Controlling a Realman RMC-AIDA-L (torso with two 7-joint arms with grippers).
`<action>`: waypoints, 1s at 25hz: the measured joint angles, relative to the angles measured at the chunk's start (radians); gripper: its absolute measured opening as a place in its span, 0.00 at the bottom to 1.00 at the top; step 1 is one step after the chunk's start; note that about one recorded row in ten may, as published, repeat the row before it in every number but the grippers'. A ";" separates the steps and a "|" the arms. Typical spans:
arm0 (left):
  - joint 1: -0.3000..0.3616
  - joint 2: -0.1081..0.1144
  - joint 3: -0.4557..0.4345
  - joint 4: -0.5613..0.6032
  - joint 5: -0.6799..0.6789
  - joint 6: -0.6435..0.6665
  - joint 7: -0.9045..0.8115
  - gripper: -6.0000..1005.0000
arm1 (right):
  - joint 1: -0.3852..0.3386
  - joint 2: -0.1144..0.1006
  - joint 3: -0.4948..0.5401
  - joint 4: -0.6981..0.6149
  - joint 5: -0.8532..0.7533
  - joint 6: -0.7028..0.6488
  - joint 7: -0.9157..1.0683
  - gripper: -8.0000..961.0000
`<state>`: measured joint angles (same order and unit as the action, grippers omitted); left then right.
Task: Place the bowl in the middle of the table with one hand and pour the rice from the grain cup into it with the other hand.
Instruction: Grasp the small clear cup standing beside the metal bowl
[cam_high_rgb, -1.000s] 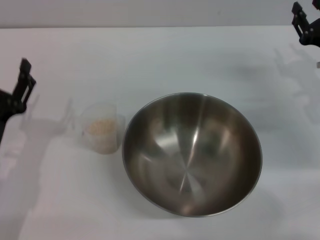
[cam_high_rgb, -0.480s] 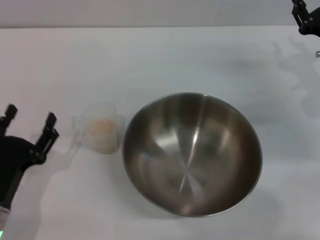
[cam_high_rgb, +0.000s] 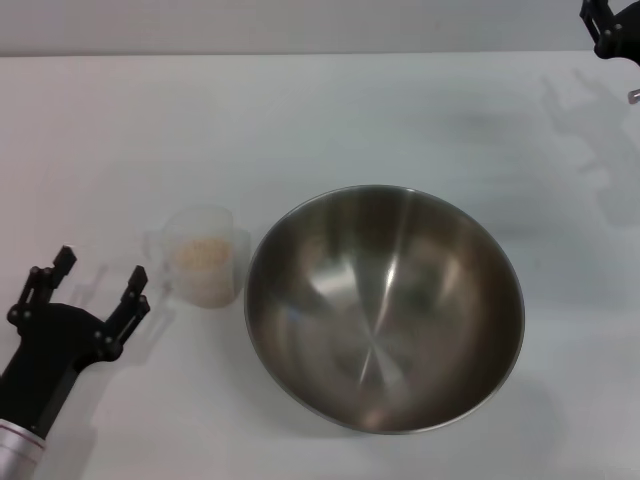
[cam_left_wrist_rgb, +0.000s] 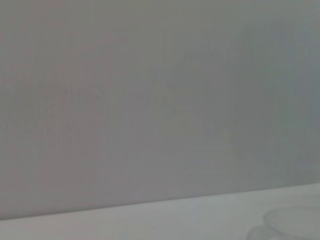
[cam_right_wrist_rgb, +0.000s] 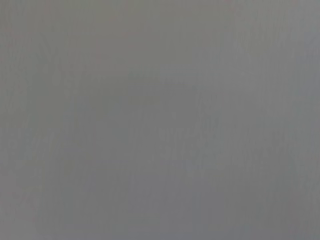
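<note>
- The large shiny stainless-steel bowl (cam_high_rgb: 384, 307) fills the middle of the plain white table (cam_high_rgb: 300, 110).
- The small clear plastic grain cup (cam_high_rgb: 204, 256) stands just beside the bowl's left rim, leaving little room between them.
- Bare tabletop lies around the cup's other sides; the black left gripper (cam_high_rgb: 90, 283), fingers spread, sits near it.

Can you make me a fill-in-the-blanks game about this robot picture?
1. The rice is inside the grain ____.
2. The steel bowl holds ____ rice so far.
3. The left gripper is open and holds ____.
4. The grain cup stands on the bowl's ____ side.

Missing words: cup; no; nothing; left
</note>
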<state>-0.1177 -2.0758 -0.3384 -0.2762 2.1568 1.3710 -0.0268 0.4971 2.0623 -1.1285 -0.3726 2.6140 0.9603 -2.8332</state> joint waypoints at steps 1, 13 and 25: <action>-0.002 0.000 0.005 -0.002 0.000 -0.005 -0.002 0.83 | 0.000 -0.001 0.000 0.000 0.000 0.000 0.000 0.47; -0.039 0.000 0.011 -0.001 -0.004 -0.051 0.000 0.82 | -0.009 0.002 0.000 -0.002 0.000 0.005 0.000 0.48; -0.076 0.002 0.004 0.005 -0.008 -0.093 0.001 0.82 | -0.015 0.006 0.000 -0.006 0.000 0.009 0.000 0.47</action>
<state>-0.1932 -2.0741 -0.3346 -0.2709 2.1490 1.2782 -0.0260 0.4820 2.0682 -1.1286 -0.3790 2.6138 0.9689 -2.8333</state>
